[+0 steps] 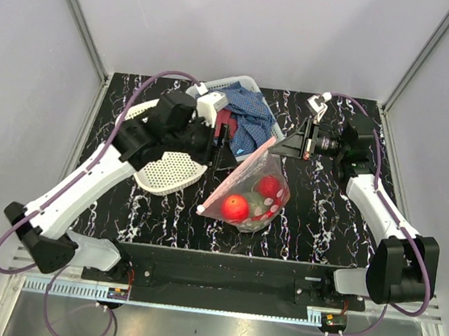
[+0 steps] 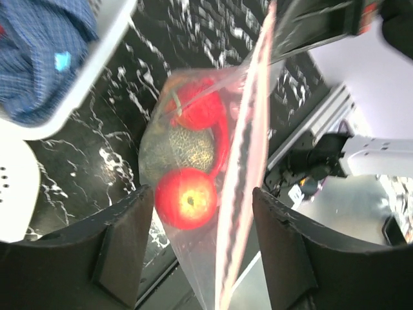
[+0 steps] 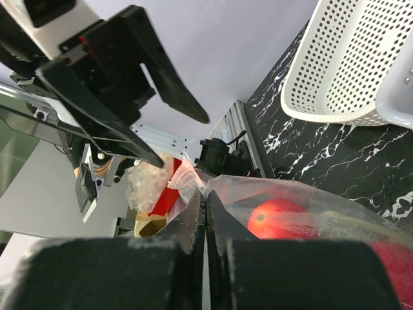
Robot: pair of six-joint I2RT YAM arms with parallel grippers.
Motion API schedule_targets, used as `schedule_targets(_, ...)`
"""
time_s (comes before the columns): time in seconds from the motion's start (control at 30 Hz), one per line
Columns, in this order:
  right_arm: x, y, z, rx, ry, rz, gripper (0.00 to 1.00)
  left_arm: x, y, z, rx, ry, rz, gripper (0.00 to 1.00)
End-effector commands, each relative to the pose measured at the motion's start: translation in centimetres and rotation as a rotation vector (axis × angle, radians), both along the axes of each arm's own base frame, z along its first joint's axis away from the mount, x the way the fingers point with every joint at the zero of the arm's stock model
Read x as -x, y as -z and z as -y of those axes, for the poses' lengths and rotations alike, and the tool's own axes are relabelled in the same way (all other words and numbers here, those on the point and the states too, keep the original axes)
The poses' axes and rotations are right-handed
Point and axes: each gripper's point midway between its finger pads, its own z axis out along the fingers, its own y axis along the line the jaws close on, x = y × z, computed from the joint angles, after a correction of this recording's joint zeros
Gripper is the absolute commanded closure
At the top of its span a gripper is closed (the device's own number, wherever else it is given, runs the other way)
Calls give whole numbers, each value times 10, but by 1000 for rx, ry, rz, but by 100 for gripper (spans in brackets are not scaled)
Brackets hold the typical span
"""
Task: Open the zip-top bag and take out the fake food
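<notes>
The zip-top bag [image 1: 255, 194] hangs tilted over the middle of the table, its lower end resting on the tabletop. My right gripper [image 1: 279, 147] is shut on the bag's upper corner [image 3: 193, 177]. Inside the bag lies fake food: a red round fruit [image 2: 186, 198], a netted greenish melon [image 2: 187, 147] and another red piece [image 2: 197, 103]. My left gripper [image 2: 203, 242] stands open astride the bag's pinkish zip strip [image 2: 248, 161], with its fingers [image 2: 122, 239] apart from the plastic on both sides. In the top view the left gripper [image 1: 225, 148] sits just left of the bag's top edge.
A white perforated basket [image 1: 218, 84] holding a blue cloth [image 1: 247, 110] stands at the back, right behind the left gripper. A second white perforated basket [image 1: 171, 170] lies under the left arm. The table's front rail [image 1: 222, 261] runs close below the bag.
</notes>
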Motion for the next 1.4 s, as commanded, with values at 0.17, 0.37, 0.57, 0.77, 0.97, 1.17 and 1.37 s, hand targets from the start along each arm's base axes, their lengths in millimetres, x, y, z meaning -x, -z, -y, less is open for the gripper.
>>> schedule_targets(0.17,10,-13,-3,-15,-44,62,100,4,3,28,77,127,-51,37)
schedule_targets(0.37,7,-16,-4,-17,-33,56,100,11,23,40,104,159,-128,46)
schedule_targets(0.57,-1,-20,-6,-14,-4,14,100,13,26,47,122,166,-151,76)
schedule_targets(0.77,-18,-1,-3,138,162,-243,89,8,10,53,195,103,-189,100)
schedule_targets(0.97,-22,30,27,406,437,-452,52,5,2,60,233,-12,-216,100)
schedule_targets(1.17,-6,26,65,655,605,-420,12,1,8,62,237,-148,-250,100)
schedule_targets(1.37,24,12,40,617,548,-414,6,-6,16,70,223,-202,-266,100)
